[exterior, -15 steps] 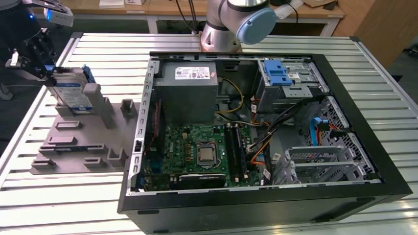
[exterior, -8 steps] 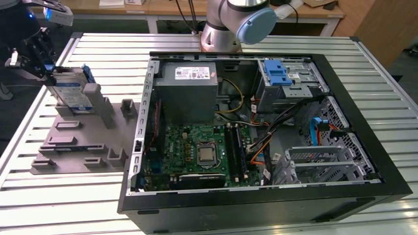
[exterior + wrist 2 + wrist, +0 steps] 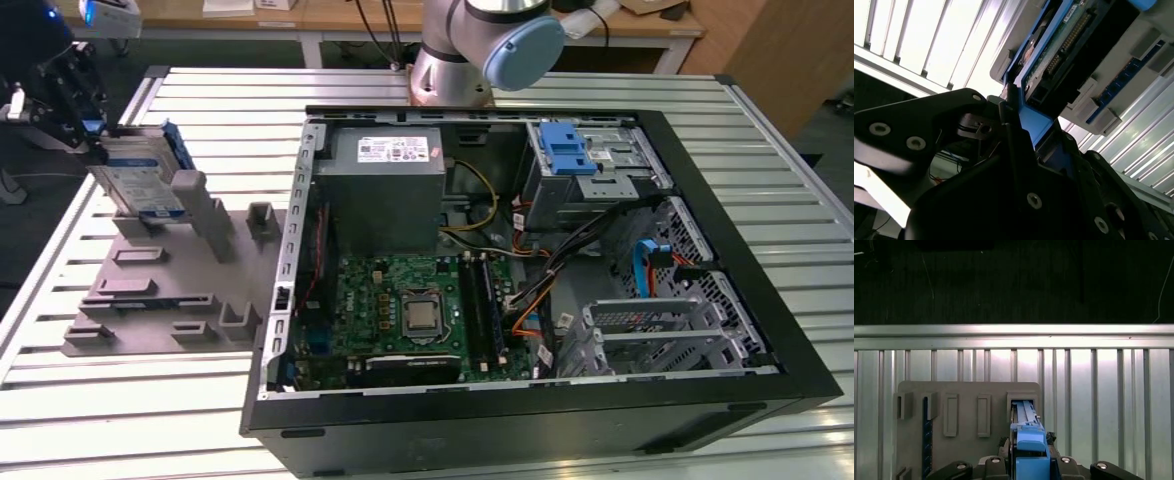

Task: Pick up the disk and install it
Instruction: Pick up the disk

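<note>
**Grasp on the disk at the rack: draw it out clean**

The gripper (image 3: 94, 130) is at the exterior view's far left, over the grey slotted rack (image 3: 160, 290) on the worktop (image 3: 54, 400), beside the open computer case (image 3: 747, 330). The disk (image 3: 144, 178) stands on edge in a rack pocket. In the first wrist view the jaws are closed narrow on its blue carrier (image 3: 1030, 450), at the upper end.

Judgement: pull straight along the pocket walls, slowly and without twist. Watch for the carrier snagging or pivoting in the jaws.
</note>
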